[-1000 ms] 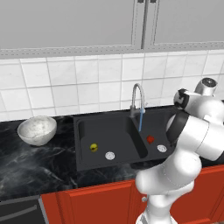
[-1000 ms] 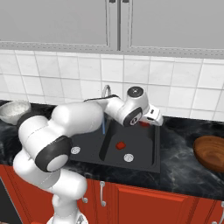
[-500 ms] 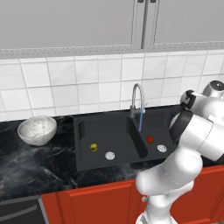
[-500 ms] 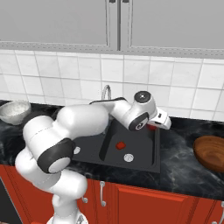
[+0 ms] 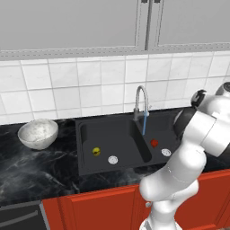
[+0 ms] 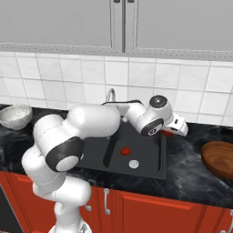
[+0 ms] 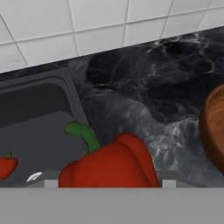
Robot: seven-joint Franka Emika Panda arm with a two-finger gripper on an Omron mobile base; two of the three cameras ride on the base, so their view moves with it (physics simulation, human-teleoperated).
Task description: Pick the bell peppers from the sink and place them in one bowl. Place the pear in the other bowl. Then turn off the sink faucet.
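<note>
My gripper (image 6: 177,129) is shut on a red bell pepper (image 7: 109,164) with a green stem. It hangs over the dark marble counter just past the right edge of the black sink (image 5: 121,137). A second bell pepper (image 5: 154,143) lies in the right basin beside its drain disc (image 5: 166,152). The yellow pear (image 5: 96,151) rests in the left basin. Blue water runs from the silver faucet (image 5: 140,101). A brown wooden bowl (image 6: 220,159) sits on the counter to the right of the gripper. The white speckled bowl (image 5: 38,133) stands far left of the sink.
White tiled wall and grey upper cabinets rise behind the counter. Red cabinet doors run below it. Open marble counter (image 7: 144,87) lies between the sink and the wooden bowl.
The arm has swung right with the bell pepper in its grip, from above the right basin to past the sink's right edge, nearer the wooden bowl.
</note>
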